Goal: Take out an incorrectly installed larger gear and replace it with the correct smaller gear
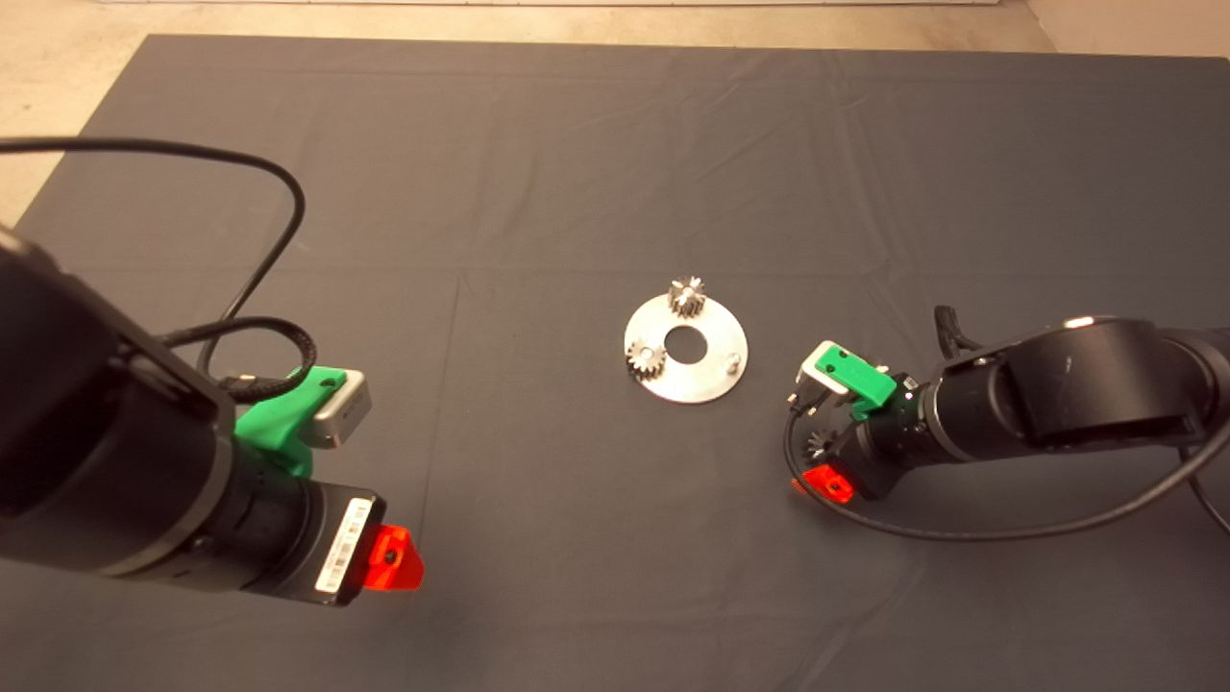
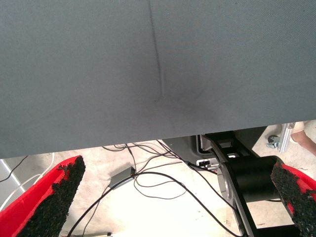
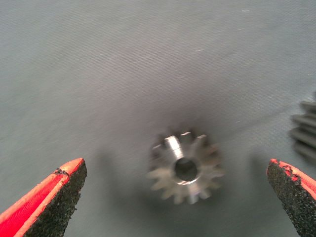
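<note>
1. Dark mat fills our view, with pale floor along its far edge.
2. We see the right gripper spread wide over the mat, a toothed gear with a round centre hole lying loose between its fingers; which gear it is we cannot tell.
3. Another gear is cut off at the frame edge.
4. Left gripper hangs spread beyond the mat's edge.
5. Round steel plate carries two small silver gears.
</note>
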`<action>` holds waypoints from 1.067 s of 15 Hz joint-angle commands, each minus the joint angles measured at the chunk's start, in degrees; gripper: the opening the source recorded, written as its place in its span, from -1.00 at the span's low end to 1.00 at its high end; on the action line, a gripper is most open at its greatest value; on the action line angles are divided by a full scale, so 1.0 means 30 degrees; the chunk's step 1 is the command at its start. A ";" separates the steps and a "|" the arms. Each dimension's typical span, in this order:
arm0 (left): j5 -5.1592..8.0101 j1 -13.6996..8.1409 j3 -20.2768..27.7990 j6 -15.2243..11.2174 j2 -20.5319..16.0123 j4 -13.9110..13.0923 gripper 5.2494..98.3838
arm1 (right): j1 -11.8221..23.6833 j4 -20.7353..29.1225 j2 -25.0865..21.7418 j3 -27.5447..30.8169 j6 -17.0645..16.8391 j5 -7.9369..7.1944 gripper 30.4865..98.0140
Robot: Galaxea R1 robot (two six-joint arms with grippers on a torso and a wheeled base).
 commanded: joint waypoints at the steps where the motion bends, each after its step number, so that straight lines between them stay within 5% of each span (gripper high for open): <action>1: 0.2532 -0.0116 0.0286 0.0037 -0.0039 -0.0388 0.99 | -0.0235 -0.0559 0.0056 -0.0188 0.0011 0.0020 0.97; 12: 0.2532 -0.0116 0.0286 -0.0022 -0.0039 -0.0388 0.99 | -0.0967 -0.1233 0.0026 -0.0451 -0.0018 0.0020 0.95; 16: 0.2532 -0.0116 0.0286 -0.0022 -0.0039 -0.0417 0.99 | -0.1252 -0.1290 0.0025 -0.0655 -0.0018 0.0020 0.76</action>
